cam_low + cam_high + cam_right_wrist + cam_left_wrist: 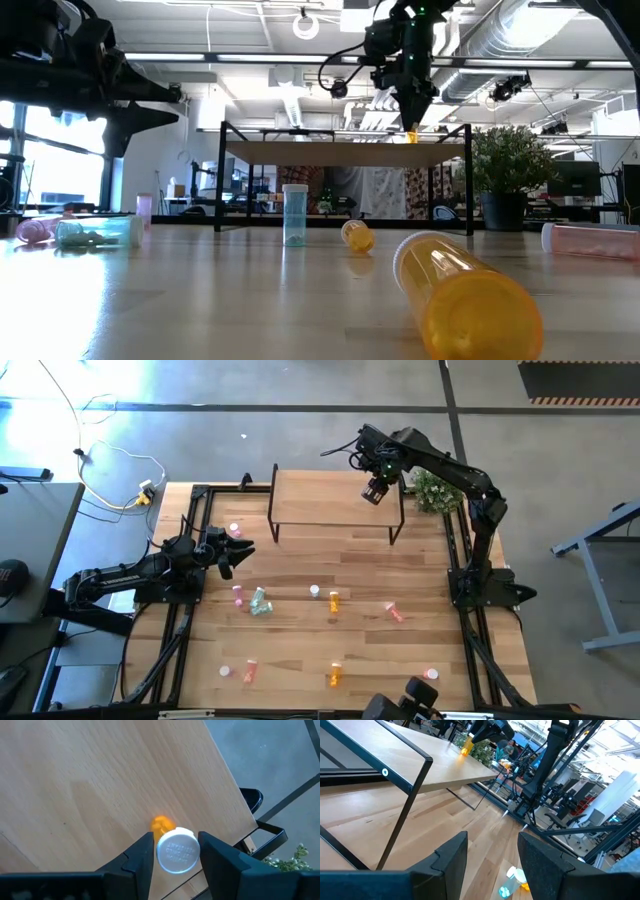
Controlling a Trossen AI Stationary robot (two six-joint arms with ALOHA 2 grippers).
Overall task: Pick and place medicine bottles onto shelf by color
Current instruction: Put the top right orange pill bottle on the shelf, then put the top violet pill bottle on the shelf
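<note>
Your right claw [174,851] hangs over the right end of the shelf [320,495], closed on an orange bottle [170,845] that it holds upright by its white cap; the bottle's long axis runs straight down from the claw toward the board, and the right wrist view shows its orange body directly beneath the cap, near the shelf's edge; from the low view you cannot tell for certain whether its base touches the wood or sits just above it.

That vertical line is what your release likely turns on: bottle below claw, board below bottle, edge close beside; a tilt toward that edge could send it off.

Your left claw [232,552] waits open and empty over the table's [300,660] left side, near the shelf's left legs; it is the nearer arm to the pink bottle [234,530] beside those legs and to the pale green bottle [260,603] lying on the planks.

Other bottles remain scattered on the table, including 2 orange ones, one on its side mid-table and another [335,676] toward the near edge; the task looks to be at an early stage.
</note>
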